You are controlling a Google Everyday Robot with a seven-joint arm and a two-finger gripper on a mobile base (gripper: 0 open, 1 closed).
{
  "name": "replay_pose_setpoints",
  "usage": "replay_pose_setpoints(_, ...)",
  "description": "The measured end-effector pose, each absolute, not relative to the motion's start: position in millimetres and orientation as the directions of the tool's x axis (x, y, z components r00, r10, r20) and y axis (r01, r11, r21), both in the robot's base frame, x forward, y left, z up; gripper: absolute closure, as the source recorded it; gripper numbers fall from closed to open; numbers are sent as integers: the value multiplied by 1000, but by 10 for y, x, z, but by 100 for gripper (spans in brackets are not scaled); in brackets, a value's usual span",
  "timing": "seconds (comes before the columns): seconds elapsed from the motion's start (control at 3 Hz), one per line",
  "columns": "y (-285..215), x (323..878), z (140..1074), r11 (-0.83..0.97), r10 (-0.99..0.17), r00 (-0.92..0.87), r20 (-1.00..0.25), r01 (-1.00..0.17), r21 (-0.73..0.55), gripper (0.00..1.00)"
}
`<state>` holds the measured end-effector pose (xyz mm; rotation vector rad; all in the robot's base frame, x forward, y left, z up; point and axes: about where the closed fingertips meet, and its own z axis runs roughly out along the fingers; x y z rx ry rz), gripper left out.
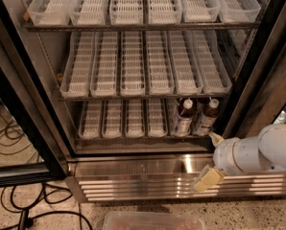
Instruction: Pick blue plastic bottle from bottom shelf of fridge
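Note:
Two blue plastic bottles with dark liquid, white caps and pale labels stand side by side at the right end of the fridge's bottom shelf (119,137): one at left (184,118) and one at right (206,116). The other lanes of that shelf hold nothing. My gripper (211,158) is on the white arm at the lower right, in front of the steel base grille (133,183), below and slightly right of the bottles. Its cream fingertips (208,178) stand apart with nothing between them. It touches neither bottle.
The two tiers above hold rows of white slotted trays (133,68). Black door frames stand at left (23,123) and right (263,66). Black cables (18,210) lie on the floor at left. A clear plastic container (148,220) sits at the bottom edge.

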<state>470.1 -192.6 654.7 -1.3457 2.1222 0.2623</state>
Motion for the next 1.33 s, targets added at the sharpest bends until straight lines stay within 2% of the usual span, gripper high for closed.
replay_pose_setpoints(1.0,-1669,4783,6166,438,-694,-285,-661,-896,-74,0)
replay_pose_setpoints(1.33,-1674,4831,5970,496,-647,-341,-682,-867,-37,0)
